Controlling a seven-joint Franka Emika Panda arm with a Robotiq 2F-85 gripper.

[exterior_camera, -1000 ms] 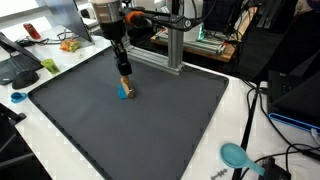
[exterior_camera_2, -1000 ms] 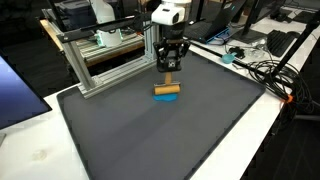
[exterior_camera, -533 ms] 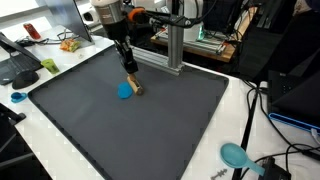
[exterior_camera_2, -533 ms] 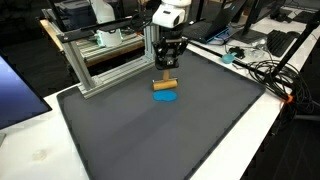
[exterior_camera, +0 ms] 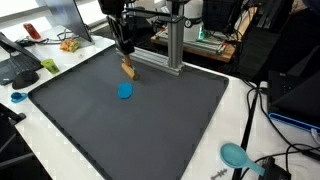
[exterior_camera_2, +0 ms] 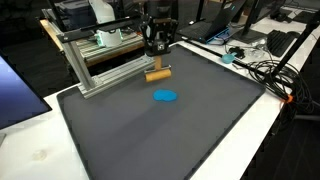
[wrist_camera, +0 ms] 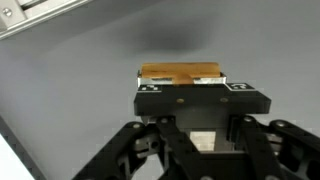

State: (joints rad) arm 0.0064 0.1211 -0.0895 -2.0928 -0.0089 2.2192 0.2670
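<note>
My gripper [exterior_camera: 126, 55] is shut on a short tan wooden roller [exterior_camera: 128, 68] and holds it in the air above the dark grey mat [exterior_camera: 180, 115]. The roller hangs level under the fingers in an exterior view [exterior_camera_2: 157, 74]. A flat blue piece [exterior_camera: 125, 90] lies on the mat just below and in front of the roller, apart from it; it also shows in an exterior view [exterior_camera_2: 166, 96]. In the wrist view the roller [wrist_camera: 180, 73] shows just past the black gripper body, with the bare mat [wrist_camera: 60, 110] behind it.
An aluminium frame [exterior_camera: 172, 52] stands at the mat's back edge, close behind the gripper; it also shows in an exterior view [exterior_camera_2: 100, 65]. A teal spoon [exterior_camera: 236, 155] and cables [exterior_camera_2: 262, 70] lie off the mat. Desk clutter and a small blue item [exterior_camera: 17, 97] sit beside it.
The gripper has risen with the wooden roller, lifting it off the mat and slightly towards the frame. The blue piece stays on the mat where the roller was.
</note>
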